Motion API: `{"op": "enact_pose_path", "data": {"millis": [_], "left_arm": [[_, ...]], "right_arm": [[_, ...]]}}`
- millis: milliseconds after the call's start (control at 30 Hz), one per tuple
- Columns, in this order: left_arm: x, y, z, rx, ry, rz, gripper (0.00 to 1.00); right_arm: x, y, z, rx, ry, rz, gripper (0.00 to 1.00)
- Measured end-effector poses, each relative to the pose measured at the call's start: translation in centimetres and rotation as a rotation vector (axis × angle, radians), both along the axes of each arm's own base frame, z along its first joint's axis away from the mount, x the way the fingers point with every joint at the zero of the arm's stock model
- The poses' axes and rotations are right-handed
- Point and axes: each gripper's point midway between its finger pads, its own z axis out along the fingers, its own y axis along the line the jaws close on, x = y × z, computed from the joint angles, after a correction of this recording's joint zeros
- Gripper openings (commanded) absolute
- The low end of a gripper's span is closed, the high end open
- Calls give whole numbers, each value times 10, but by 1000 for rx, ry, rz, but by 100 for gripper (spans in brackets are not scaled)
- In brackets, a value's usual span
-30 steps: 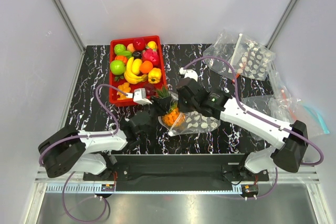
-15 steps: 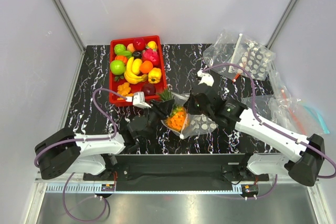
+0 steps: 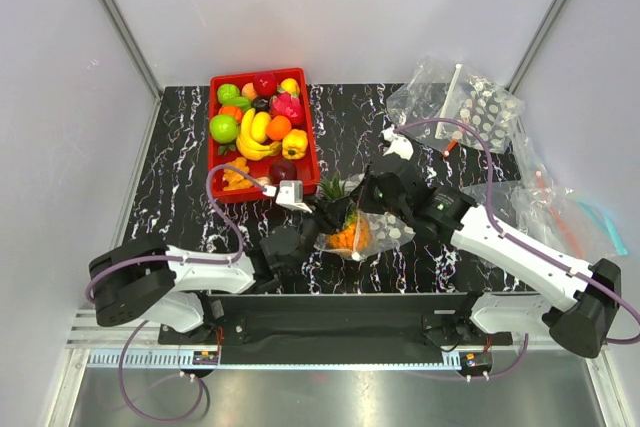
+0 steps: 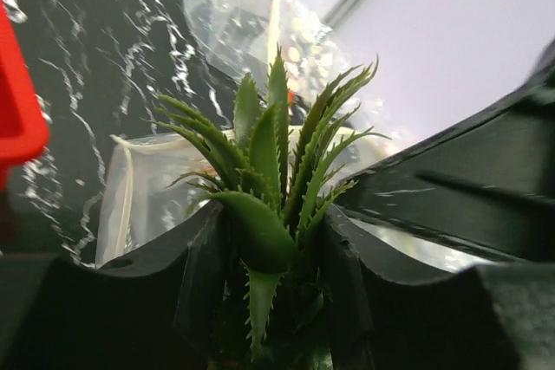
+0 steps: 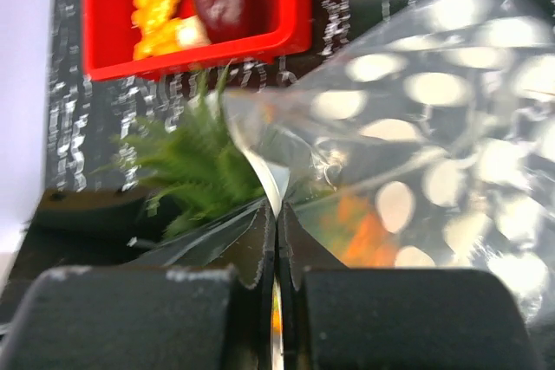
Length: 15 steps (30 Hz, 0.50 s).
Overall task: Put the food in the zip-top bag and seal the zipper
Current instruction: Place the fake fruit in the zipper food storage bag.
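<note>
Pineapple [image 3: 349,235] partly in the bag [image 3: 393,234], centre of the top view.
Its long axis runs nearly up-down the frame: leaves point up and slightly left, orange body lies lower, inside the bag. The left gripper [image 4: 273,257] has its jaws clamped on the leaves; the right gripper [image 5: 276,244] has its jaws pressed together on the bag's edge.

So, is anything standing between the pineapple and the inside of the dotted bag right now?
Nothing visible. The pineapple has its orange body already in the mouth of the zip-top bag, which the right gripper pinches by one edge. Only the leaves, gripped by the left gripper, stick out.
</note>
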Motion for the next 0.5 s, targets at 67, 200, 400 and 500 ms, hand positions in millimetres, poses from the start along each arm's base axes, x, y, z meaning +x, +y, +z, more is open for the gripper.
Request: {"op": "enact_pose_path", "data": {"millis": [67,200,400,500], "left_arm": [[5,-1,1,48,-19,22,49],[13,-1,8,85,-24,62,57],[18,6,-4,134,-21,83,96],[16,5,-5,172,-22,54,97]], "right_arm": [[-2,3,4,22,5,8,0],[-2,3,6,31,4,5,0],[-2,-5,9,16,-2,-16,0],[-2,-8,7,2,0,-25,0]]}}
